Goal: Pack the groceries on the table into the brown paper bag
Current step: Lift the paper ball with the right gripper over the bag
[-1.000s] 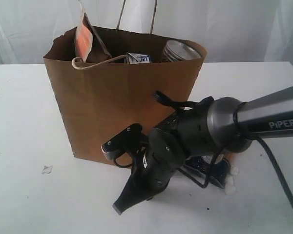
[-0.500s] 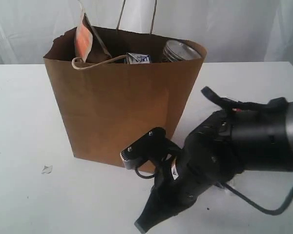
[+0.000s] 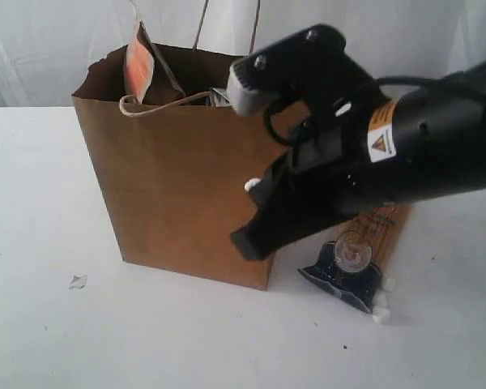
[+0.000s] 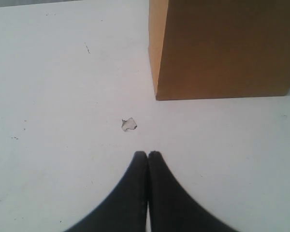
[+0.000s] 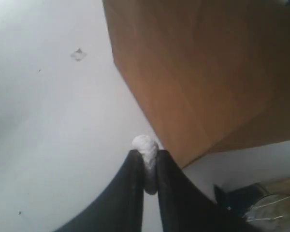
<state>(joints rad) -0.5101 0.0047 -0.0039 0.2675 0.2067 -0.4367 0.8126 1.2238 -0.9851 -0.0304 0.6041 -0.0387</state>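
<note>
White tabletop (image 4: pixel 48 72): tall brown paper bag (image 3: pixel 178 178) part-packed, blue-ended spaghetti packet (image 3: pixel 352 263) outside; right gripper (image 5: pixel 148 166) pinches white lump (image 5: pixel 145 144), left gripper (image 4: pixel 148 155) closed empty.

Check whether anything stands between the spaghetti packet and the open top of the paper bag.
Yes. The spaghetti packet lies on the table beside the brown paper bag, and the right arm crosses above it, the right gripper shut on a small white lump. The bag's mouth looks open.

One scrap (image 3: pixel 78 281), small, pale, crumpled, lying loose. One curtain (image 3: pixel 405 49), white, pleated, filling the background. One lump (image 5: pixel 145 144), small, white, rough.
</note>
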